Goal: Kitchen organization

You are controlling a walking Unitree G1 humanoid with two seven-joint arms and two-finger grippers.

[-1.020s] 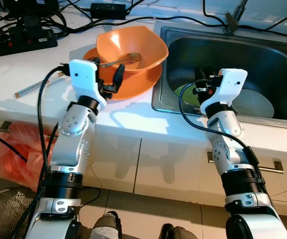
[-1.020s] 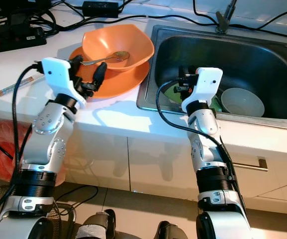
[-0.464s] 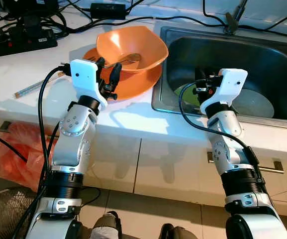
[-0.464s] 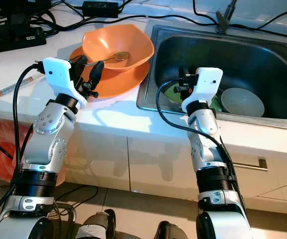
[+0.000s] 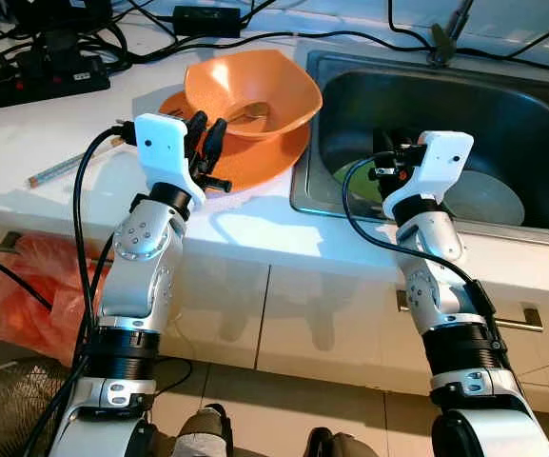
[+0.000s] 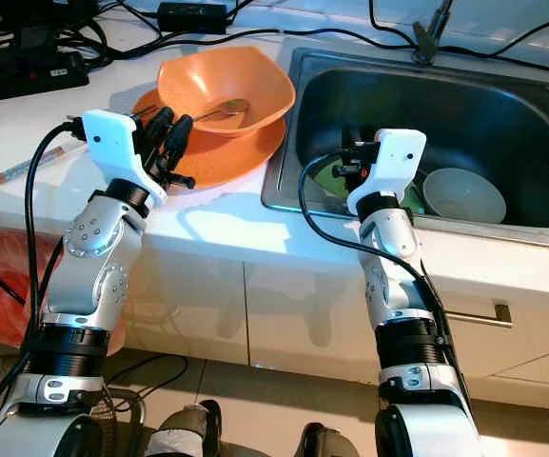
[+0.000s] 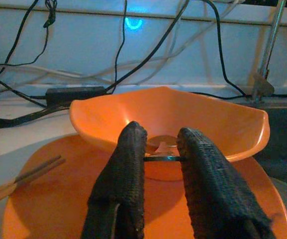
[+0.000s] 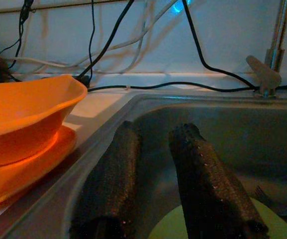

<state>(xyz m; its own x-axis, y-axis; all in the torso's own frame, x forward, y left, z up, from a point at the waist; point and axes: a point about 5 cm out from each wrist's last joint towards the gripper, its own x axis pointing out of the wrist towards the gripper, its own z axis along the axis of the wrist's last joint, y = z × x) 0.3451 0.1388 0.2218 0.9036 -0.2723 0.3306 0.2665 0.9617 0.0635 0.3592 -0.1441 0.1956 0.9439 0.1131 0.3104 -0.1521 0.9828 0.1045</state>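
An orange bowl [image 5: 212, 81] sits on an orange plate [image 5: 260, 164] on the white counter, left of the sink. A metal spoon [image 5: 253, 110] lies in the bowl with its handle sticking out over the near rim. My left gripper [image 5: 207, 129] is at that rim, shut on the spoon handle [image 7: 160, 158], which is pinched between its two black fingers [image 7: 128, 164]. My right gripper [image 8: 155, 164] hangs over the sink's left part with its fingers a little apart and nothing between them.
The steel sink [image 5: 540, 114] holds a green plate [image 5: 353, 176] and a white bowl [image 6: 464, 195]. A pair of chopsticks [image 5: 65, 169] lies on the counter to the left. Cables and a power strip [image 5: 36, 81] run along the back. A red bag [image 5: 17, 286] hangs below.
My left gripper's fingers, wide apart beside the spoon handle a second ago, have come together on it. The right arm has stayed still.
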